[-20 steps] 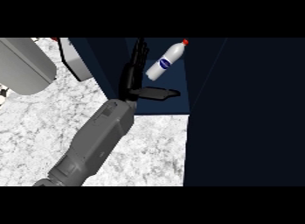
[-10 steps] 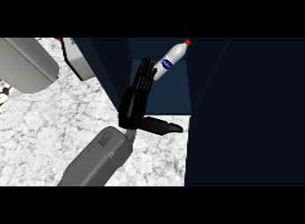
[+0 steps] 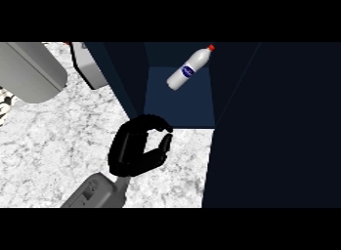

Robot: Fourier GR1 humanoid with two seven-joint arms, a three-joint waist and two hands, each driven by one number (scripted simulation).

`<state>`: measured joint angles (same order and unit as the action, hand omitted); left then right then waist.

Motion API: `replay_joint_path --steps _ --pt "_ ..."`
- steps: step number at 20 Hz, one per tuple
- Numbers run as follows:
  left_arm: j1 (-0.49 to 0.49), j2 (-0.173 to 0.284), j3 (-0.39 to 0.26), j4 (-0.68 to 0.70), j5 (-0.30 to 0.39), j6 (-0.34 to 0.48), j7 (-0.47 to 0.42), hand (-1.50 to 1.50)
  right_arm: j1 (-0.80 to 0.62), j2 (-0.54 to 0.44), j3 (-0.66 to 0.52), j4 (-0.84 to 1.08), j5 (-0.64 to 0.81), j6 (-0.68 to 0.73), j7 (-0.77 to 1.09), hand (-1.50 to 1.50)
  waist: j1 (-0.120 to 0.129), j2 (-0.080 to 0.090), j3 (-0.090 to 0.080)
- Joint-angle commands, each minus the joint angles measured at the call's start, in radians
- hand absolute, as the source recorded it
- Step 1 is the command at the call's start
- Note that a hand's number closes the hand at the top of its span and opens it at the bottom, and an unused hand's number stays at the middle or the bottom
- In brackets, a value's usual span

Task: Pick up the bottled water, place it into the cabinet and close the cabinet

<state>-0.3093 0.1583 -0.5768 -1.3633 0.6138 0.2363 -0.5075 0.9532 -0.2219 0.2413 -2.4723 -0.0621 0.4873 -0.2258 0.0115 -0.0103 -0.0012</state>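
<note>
White marbled counter (image 3: 50, 141) carries the dark blue cabinet (image 3: 274, 127)

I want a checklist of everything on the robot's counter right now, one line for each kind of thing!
Surface: white marble counter, dark patterned patch at its left edge.
Job's things: bottle, white with red cap, lies tilted inside the open dark blue cabinet; big dark door at right, not closed.
Clutter: grey rounded object at upper left; light grey box beside the cabinet.
Robot hands: one robot hand in front of the cabinet, fingers curled, holding nothing; which side it is, cannot tell; the other not seen.
Cables: nothing seen.
Surroundings: nothing seen.
</note>
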Motion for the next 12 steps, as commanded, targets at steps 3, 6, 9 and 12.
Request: replay_joint_path --steps 3,6,9,12 --pt "0.207 0.121 0.002 -0.184 0.011 -0.020 -0.005 -1.50 0.038 -0.106 0.050 -0.143 0.074 0.102 0.018 1.50 0.000 0.000 0.000" --pt "0.253 0.168 0.017 -0.303 0.006 0.005 0.014 -1.50 0.019 -0.126 0.079 -0.177 0.125 0.122 -0.011 1.50 0.000 -0.005 0.000" --pt "0.322 0.231 0.090 -0.347 0.048 -0.012 0.006 -1.50 0.073 -0.131 0.154 -0.226 0.179 0.119 -0.006 1.50 -0.015 -0.006 -0.001" --pt "0.389 0.270 0.131 -0.403 0.102 -0.051 0.008 -1.50 0.058 -0.166 0.215 -0.249 0.178 0.135 0.034 1.50 -0.006 -0.005 -0.003"
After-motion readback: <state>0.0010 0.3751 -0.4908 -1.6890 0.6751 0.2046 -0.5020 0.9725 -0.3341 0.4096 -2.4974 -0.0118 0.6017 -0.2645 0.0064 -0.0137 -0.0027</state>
